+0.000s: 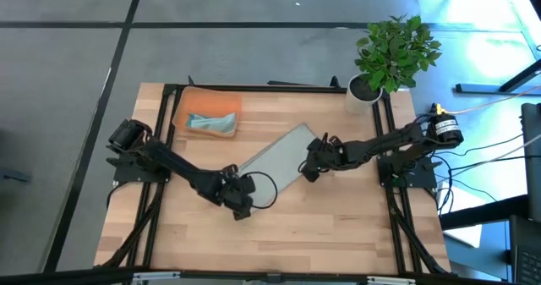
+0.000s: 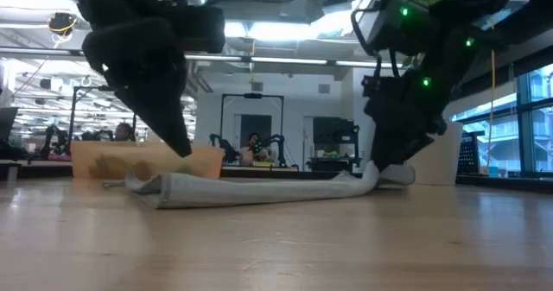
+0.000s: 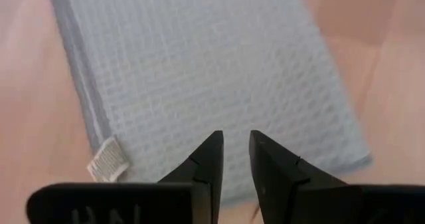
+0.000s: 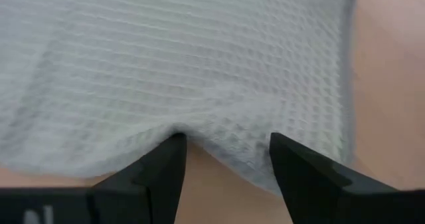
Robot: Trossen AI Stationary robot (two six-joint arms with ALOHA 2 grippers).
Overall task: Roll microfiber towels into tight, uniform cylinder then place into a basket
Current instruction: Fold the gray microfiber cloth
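Observation:
The pale grey-green towel lies flat and slantwise on the wooden table, and it also shows in the low view. The light teal-blue towel lies bunched inside the orange basket at the far left. My left gripper hovers over the grey-green towel's near-left end, fingers a narrow gap apart and empty. My right gripper is open at the towel's right-hand edge. My right gripper's open fingertips meet the grey-green towel's right-hand edge. They come slanting down from the table's right. In the low view that edge humps up a little against the fingers, and the rest of the towel lies on the table.
A white plant pot with a green plant stands at the table's far right corner. A black frame rail runs along the far edge. Bare wood lies toward the table's near edge.

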